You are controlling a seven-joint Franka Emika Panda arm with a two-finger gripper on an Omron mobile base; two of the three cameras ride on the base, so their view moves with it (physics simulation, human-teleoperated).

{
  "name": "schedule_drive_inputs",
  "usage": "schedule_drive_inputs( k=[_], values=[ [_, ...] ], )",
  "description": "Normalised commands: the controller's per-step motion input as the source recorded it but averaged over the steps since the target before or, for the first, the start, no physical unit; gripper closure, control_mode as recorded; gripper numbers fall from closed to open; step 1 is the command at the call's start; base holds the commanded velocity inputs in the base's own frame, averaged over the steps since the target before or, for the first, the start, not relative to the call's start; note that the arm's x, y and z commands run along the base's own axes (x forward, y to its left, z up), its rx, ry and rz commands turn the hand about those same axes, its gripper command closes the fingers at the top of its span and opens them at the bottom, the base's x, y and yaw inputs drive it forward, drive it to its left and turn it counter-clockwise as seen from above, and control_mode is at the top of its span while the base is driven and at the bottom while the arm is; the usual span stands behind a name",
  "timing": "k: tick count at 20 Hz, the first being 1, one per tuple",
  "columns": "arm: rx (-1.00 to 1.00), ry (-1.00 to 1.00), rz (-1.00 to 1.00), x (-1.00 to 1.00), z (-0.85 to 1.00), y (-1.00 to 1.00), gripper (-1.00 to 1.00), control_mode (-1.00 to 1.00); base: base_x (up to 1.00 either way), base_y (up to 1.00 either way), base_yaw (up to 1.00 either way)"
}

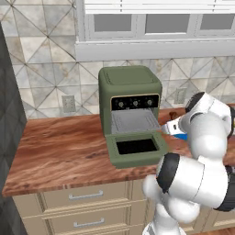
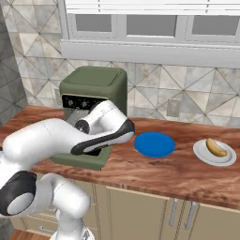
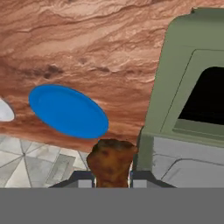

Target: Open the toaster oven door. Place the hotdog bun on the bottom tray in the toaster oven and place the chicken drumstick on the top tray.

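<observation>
Toaster oven [image 1: 130, 87]: olive-green, at the back of the wooden surface [image 1: 59, 147]. Toaster oven door [image 1: 136, 148]: dropped flat toward the near edge (dark window facing up). Gripper [image 3: 112, 178]: clenched on chicken drumstick [image 3: 111, 160], just right of the open oven. Blue plate [image 2: 154, 143]: bare, right of oven. Hotdog bun [image 2: 215, 147]: on white plate [image 2: 202, 153], far right.

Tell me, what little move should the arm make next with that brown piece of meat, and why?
Probably carry the chicken drumstick sideways toward the open mouth of the toaster oven, aiming for the top tray. The gripper is shut on the drumstick, the toaster oven door already lies folded down, and the blue plate is empty. The hotdog bun sits on its white plate.
</observation>
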Motion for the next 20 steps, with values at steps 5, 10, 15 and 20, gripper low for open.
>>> schedule_drive_inputs(
  k=[5,10,15,20],
  values=[
    [-0.04,0.24,0.11,0.31,0.67,1.0,1.0,-1.0,0.0,0.0,0.0],
    [0.0,0.41,0.2,0.46,0.06,0.74,1.0,-1.0,0.0,0.0,0.0],
    [0.0,0.37,0.25,0.49,0.47,0.11,1.0,-1.0,0.0,0.0,0.0],
    [-0.02,0.22,0.4,0.54,0.15,0.04,1.0,-1.0,0.0,0.0,0.0]
  ],
)
